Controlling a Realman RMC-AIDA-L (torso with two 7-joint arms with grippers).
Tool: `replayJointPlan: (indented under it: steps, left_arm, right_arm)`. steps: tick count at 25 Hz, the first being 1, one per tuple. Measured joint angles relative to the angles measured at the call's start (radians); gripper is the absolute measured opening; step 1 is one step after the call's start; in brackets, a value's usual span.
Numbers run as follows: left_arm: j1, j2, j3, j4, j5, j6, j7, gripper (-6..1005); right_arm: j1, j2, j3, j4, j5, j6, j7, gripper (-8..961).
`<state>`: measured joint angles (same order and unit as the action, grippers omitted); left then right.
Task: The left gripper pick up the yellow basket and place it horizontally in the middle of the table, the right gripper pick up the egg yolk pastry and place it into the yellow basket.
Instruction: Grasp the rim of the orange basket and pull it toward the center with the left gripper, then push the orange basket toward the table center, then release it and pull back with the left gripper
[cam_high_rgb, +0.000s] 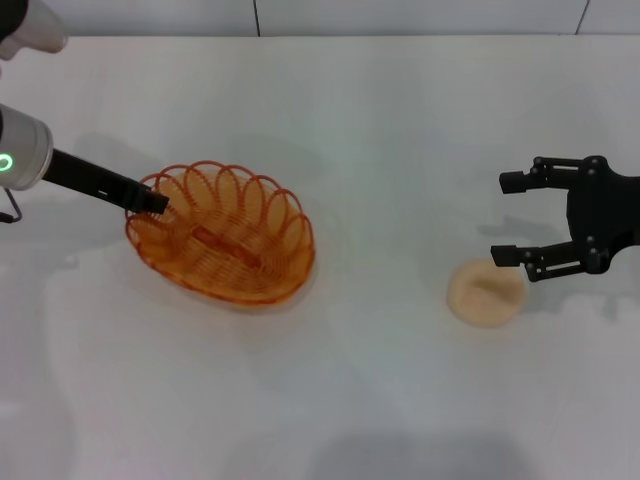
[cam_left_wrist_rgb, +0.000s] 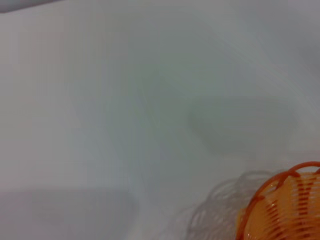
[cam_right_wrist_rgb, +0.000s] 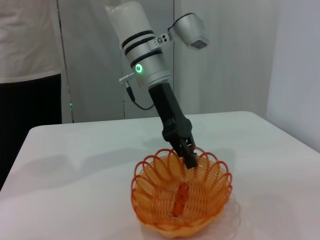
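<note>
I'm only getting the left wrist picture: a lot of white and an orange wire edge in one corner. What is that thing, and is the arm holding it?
Observer: It's the yellow basket, an oval wire one. The left gripper is at its rim, on the robot's left side of it.
Operator: Is it lifted up?
Observer: From the right wrist view the basket's base looks to be sitting on the table.
Operator: Anything else around?
Observer: Yes, the egg yolk pastry lies on the table to the robot's right, apart from the basket.
Operator: And the other arm?
Observer: The right gripper is open, next to the pastry, holding nothing.
</note>
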<state>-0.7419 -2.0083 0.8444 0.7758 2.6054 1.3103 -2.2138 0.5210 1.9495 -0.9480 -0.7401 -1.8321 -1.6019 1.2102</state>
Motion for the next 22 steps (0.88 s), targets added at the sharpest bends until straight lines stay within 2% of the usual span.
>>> replayJointPlan:
  steps: [6, 7, 11, 16, 21, 22]
  left_arm:
    - [0.012, -0.009, -0.001, 0.019, -0.045, 0.038, -0.065, 119]
    - [0.035, -0.035, 0.000, 0.081, -0.067, 0.073, -0.120, 117]
    - [0.078, -0.074, 0.014, 0.187, -0.090, 0.106, -0.238, 111]
    - [0.126, -0.077, 0.107, 0.203, -0.233, 0.080, -0.426, 94]
    - [0.159, -0.079, 0.233, 0.203, -0.273, -0.012, -0.586, 86]
    - [0.170, -0.079, 0.282, 0.202, -0.287, -0.052, -0.631, 85]
  right_arm:
    - [-0.029, 0.000, 0.007, -0.057, 0.002, -0.005, 0.007, 870]
    - [-0.034, 0.000, 0.013, -0.064, 0.002, -0.005, 0.006, 870]
    - [-0.039, -0.006, 0.033, -0.072, -0.001, -0.006, 0.002, 869]
    - [-0.050, -0.021, 0.038, -0.074, -0.005, -0.012, -0.016, 869]
    - [-0.058, -0.032, 0.034, -0.074, -0.007, -0.013, -0.042, 870]
    - [-0.059, -0.035, 0.032, -0.075, -0.009, -0.014, -0.046, 870]
